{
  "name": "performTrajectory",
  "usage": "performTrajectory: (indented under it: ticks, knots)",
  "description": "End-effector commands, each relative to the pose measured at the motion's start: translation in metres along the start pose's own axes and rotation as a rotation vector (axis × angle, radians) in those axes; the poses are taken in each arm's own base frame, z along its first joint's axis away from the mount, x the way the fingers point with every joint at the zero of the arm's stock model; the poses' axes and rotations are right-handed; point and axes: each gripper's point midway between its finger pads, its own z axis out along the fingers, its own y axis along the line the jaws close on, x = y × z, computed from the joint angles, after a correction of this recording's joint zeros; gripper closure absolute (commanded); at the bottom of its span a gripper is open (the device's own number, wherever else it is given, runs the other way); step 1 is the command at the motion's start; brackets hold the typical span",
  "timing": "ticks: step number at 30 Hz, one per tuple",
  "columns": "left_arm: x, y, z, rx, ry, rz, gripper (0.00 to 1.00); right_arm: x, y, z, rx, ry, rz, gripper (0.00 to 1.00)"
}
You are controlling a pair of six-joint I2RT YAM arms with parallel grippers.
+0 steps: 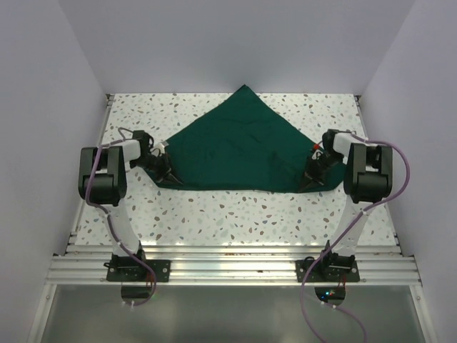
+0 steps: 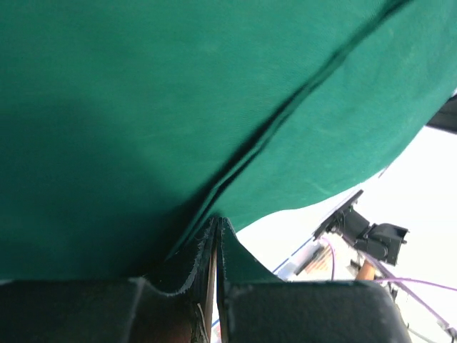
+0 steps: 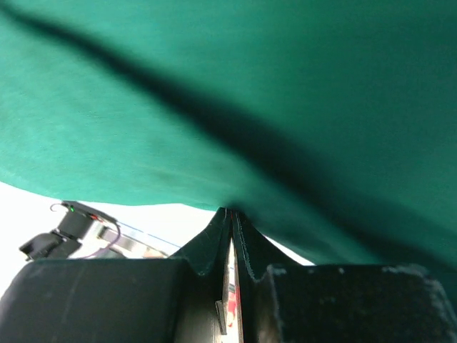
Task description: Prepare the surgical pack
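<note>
- Top external view, table (image 1: 214,214): I see a speckled white top with pale walls on three sides.
- Drape (image 1: 239,146): dark green cloth, the largest item on the table. It is spread as a wide triangle on the far half. Its apex points at the middle of the far edge, and its long straight edge runs left to right on the near side, between the two arms. I note creases across the middle. The two near corners are held, one by each gripper.
- Rail (image 1: 228,268): a ribbed metal strip along the near edge, carrying both arm bases.
- Left arm (image 1: 107,179): it stands at the left and is bent inward toward the drape's left corner.
- Right arm (image 1: 368,175): it stands at the right and is bent inward toward the drape's right corner.
- Left gripper (image 1: 166,171): at the left corner. In the left wrist view the jaws are drawn almost together, with the cloth edge pinched between the fingers (image 2: 193,261). The drape fills that view above them.
- Right gripper (image 1: 312,179): at the right corner. In the right wrist view the jaws are likewise nearly closed on the cloth edge, with the fingers (image 3: 250,246) clamped either side of it.
- Cables (image 1: 403,171): purple, looping from each arm down to its base.
</note>
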Motion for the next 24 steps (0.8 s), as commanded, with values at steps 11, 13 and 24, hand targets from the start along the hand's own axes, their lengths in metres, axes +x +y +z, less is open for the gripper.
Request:
performTrajectory:
  ticks: [11,13,24]
  knots:
    - [-0.024,0.063,-0.051,-0.237,-0.149,-0.016,0.9,-0.022,-0.075,-0.039,0.187,-0.126,0.132,0.93]
    - [-0.03,0.064,-0.057,-0.249,-0.172,-0.018,0.9,-0.024,-0.08,-0.043,0.189,-0.134,0.147,0.92]
    - [-0.09,0.041,-0.125,-0.332,-0.444,0.022,0.56,-0.045,-0.061,-0.091,0.122,-0.246,0.157,0.84]
